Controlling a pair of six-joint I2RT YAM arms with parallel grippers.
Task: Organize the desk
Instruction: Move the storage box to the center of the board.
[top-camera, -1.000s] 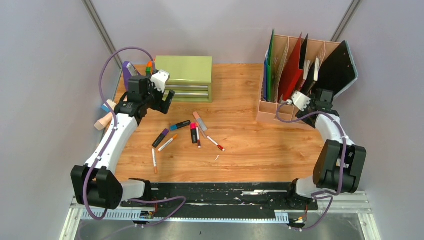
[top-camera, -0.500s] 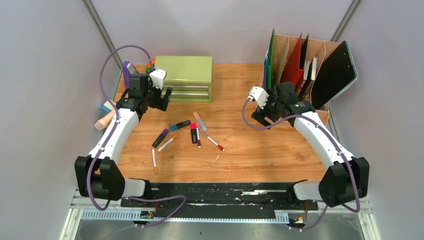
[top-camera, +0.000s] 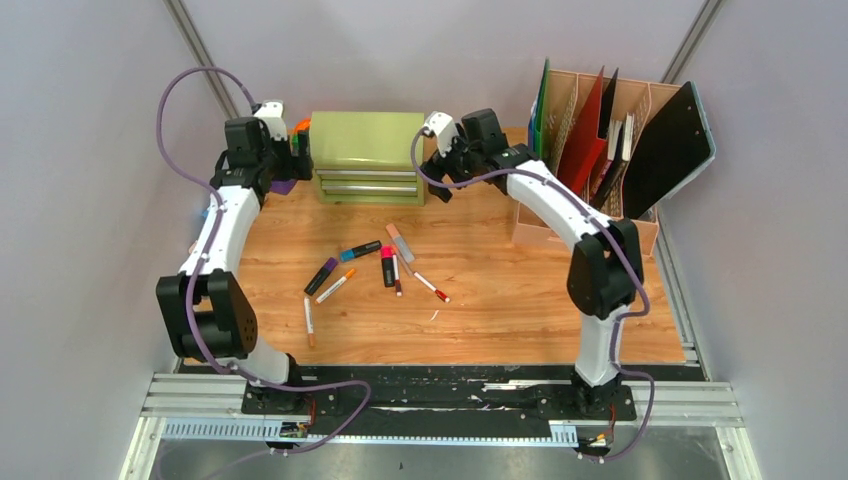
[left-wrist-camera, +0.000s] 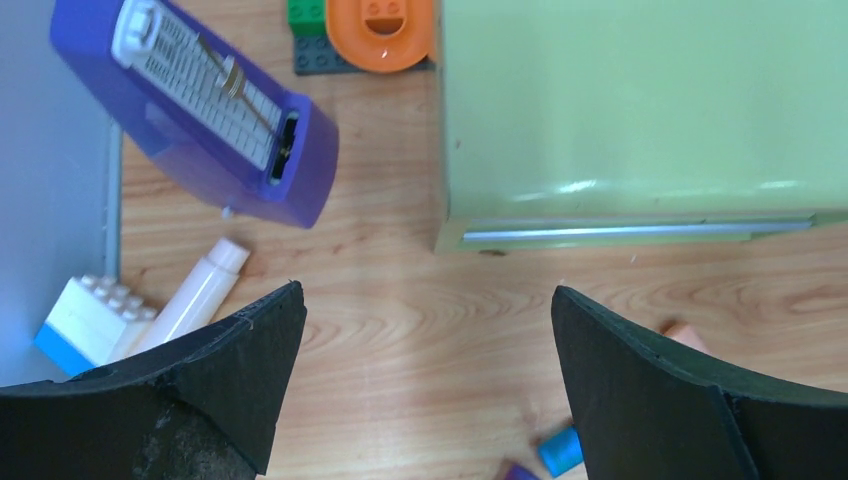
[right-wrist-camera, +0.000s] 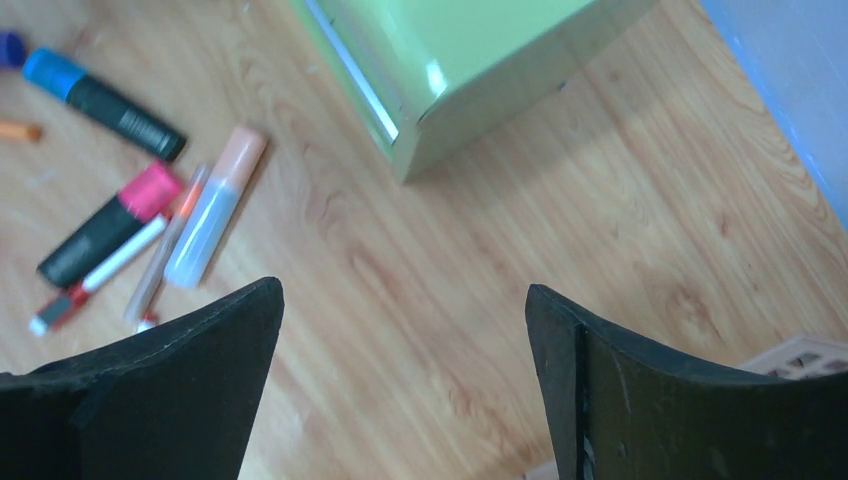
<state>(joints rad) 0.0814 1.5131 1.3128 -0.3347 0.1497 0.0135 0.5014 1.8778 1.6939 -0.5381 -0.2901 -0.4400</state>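
Seeing the left tool and the right tool open and empty, we judge the pens on the surface light and smooth, best gripped at mid-barrel.

A lab test booth (plain grey panel walls) enclosing a staged desk.

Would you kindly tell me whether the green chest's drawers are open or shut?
Shut: the green chest shows its drawer fronts flush, none pulled out over the desk.
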